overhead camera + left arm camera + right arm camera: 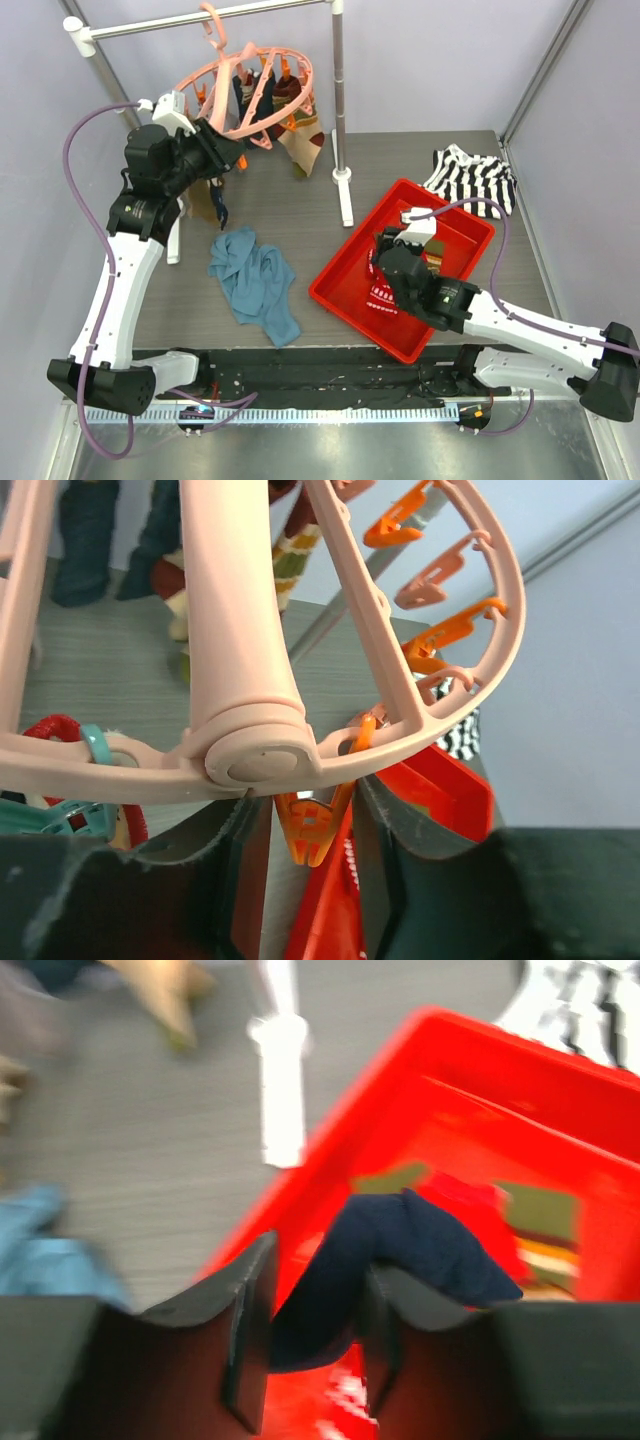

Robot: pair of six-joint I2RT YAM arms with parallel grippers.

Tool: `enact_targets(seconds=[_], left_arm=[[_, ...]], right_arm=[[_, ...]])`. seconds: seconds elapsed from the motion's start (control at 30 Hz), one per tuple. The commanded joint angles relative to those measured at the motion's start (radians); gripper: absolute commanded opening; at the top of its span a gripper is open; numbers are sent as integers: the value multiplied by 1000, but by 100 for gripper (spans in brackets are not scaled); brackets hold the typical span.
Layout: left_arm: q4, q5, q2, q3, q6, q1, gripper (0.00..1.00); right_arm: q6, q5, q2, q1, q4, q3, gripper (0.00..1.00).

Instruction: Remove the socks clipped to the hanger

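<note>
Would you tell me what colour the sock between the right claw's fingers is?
Navy: the sock shows clearest in the right wrist view.

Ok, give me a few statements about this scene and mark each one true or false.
The red tray holds socks. True.
The blue cloth lies in the tray. False: it lies on the table, left of the tray.
More socks hang from the pink hanger. True.
The striped garment is clipped to the hanger. False: it lies on the table beside the tray.
A dark blue sock sits between the right gripper's fingers. True.

Navy sock (pixel 425 1245) within the claw (pixel 315 1295)
</note>
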Motion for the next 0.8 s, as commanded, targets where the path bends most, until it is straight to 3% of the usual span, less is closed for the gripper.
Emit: enact_targets(seconds=[0.0,0.03,0.2,0.43,0.53,0.57,0.67,0.77], left_arm=[[69,80,-28,8,-17,-7,41],[72,85,-28,6,-19,-8,43],[84,108,-26,3,-21,-20,53],[87,109,-26,11,-25,-28,57],[92,109,-20,8,-27,-31,58],[93,111,-18,8,-27,-31,58],[95,121,-9,8,-36,-37,59],[100,125,-12,9,-36,-40,59]], right_arm=[[73,107,-7,-65,-113,-33,49],[82,127,-3,-65,-133,-22,58],[13,86,27,-65,-140,94,81],[127,70,121,-65,-213,228,83],[5,-44,104,-65,8,181,83],[-131,-173,92,-63,263,139,83],[-270,-359,98,-65,664,-17,83],[-358,-460,189,-65,818,-13,82]])
